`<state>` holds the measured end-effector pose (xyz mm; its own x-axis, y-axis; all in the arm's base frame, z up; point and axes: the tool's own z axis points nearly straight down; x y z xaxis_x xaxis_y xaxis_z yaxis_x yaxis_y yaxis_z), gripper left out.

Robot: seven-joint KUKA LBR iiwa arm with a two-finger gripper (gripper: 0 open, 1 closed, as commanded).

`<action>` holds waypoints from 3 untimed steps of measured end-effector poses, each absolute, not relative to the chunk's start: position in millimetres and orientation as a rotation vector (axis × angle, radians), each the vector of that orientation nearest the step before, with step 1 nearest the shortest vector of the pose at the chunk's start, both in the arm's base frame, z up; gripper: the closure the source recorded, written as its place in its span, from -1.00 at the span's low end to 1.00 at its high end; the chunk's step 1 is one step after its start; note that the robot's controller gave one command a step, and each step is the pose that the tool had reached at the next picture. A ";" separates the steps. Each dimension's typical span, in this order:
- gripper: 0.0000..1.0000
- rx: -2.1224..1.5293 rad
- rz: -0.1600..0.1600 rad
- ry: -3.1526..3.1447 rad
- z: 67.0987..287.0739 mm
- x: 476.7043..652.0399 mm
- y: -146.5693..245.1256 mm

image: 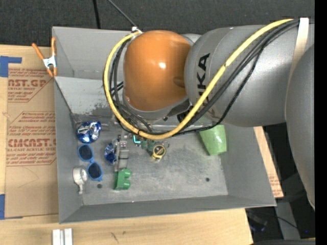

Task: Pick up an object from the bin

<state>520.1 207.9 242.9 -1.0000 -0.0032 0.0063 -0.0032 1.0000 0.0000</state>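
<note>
Clutter is the main hazard in the grey metal bin [179,180]. The arm's orange wrist cover [153,70] hangs over the middle, and a green cup [214,139] lies well apart at three o'clock. The gripper [122,154], apart or together cannot be told, sits toward eight o'clock. A green block [121,180] lies just at its six o'clock and a crumpled blue wrapper [110,152] touches or nearly touches it at nine o'clock, so a grasp here could catch both, or shove the likelier pick, the block, aside.
</note>
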 end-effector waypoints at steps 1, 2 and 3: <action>-1.00 0.482 -0.007 -3.111 72.3 556.8 164.4; -1.00 0.529 -0.003 -3.104 102.1 569.0 180.3; -1.00 0.545 0.000 -3.097 99.9 579.5 163.5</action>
